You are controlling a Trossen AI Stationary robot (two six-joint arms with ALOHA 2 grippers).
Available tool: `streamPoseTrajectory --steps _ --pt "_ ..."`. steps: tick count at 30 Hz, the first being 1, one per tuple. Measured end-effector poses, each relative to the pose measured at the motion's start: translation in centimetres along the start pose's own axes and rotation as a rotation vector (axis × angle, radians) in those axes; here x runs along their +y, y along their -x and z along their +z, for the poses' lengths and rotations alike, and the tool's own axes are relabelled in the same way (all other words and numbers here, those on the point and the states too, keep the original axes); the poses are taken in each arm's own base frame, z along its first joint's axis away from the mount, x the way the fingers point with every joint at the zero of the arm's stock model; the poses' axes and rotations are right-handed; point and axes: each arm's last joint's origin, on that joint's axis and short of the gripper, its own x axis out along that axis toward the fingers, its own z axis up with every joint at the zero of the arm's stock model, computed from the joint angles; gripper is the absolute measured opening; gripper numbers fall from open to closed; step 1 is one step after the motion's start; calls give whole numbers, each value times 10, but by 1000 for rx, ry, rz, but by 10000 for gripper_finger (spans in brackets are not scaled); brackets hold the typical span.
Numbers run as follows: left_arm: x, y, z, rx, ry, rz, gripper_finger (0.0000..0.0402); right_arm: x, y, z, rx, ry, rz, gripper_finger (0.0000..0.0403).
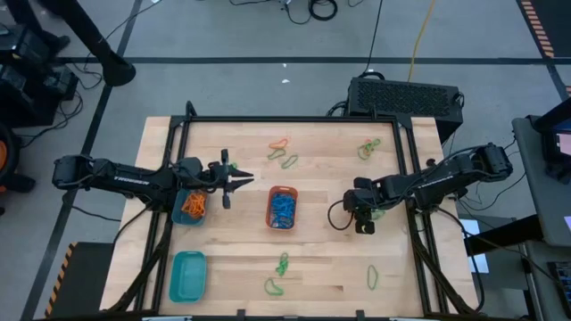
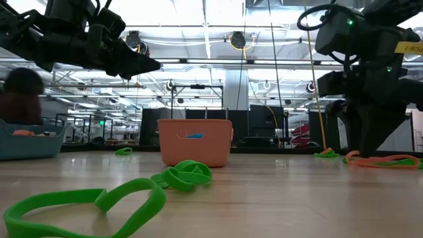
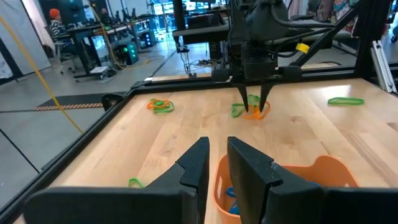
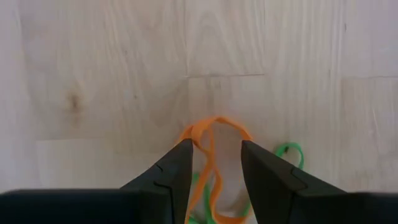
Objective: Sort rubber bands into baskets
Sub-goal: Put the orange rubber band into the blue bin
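Right tool [image 4: 213, 163], fingers spread, straddles an orange rubber band [image 4: 211, 134] on the table [image 4: 93, 62]; limp and light, so you pinch one strand. Left tool [image 3: 216, 163] hovers slightly parted, empty.

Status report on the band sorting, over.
Right gripper down at the table, fingers open astride an orange band, not yet shut. Left gripper raised beside the rectangular basket, nothing held. Nothing in the way.

Pale wood table [image 1: 321, 259], smooth, matt – orange basket [image 2: 195, 140] seemingly plastic – rubber bands [image 2: 86, 205] slightly glossy
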Motion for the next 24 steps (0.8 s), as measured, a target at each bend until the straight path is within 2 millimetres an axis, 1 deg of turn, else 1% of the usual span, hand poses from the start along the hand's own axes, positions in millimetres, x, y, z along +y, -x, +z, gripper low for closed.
streamPoseTrajectory --steps 3,6,10,15,19,24 --pt "0 0 0 0 0 0 65 0 0 1 -8 0 3 126" --pt "0 0 0 0 0 0 65 0 0 2 -22 -1 6 111" --pt "0 0 0 0 0 0 65 1 0 5 -54 -2 14 74" --pt "0 0 0 0 0 1 65 2 1 10 -105 0 31 10" --pt "0 0 0 0 1 1 65 5 4 17 -140 10 78 5" --pt "1 0 2 -22 -1 10 65 8 22 38 -219 28 106 1"
